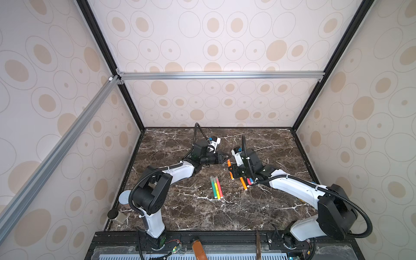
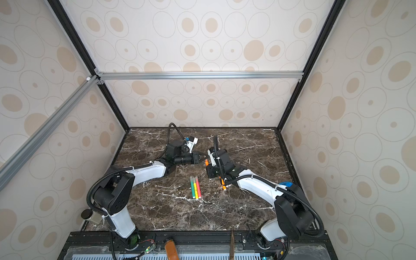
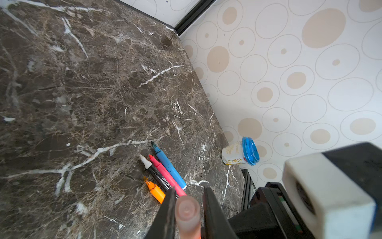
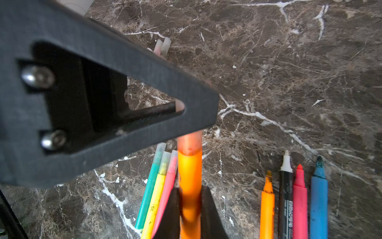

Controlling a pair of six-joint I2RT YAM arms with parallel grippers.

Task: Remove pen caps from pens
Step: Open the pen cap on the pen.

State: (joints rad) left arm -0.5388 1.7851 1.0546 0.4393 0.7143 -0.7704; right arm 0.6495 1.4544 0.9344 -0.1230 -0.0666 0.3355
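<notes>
The right fingers (image 4: 170,213) clamp the slim orange marker pen (image 4: 189,175); the left fingers (image 3: 165,215) flank its translucent brownish cap (image 3: 187,213), grip unclear. Squeeze, pull straight.

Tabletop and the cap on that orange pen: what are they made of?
Tabletop: looks like polished dark brown marble, or a print of it; white veins and a soft sheen. Cap: probably frosted, translucent plastic; the orange of the pen seems to tint it.
</notes>
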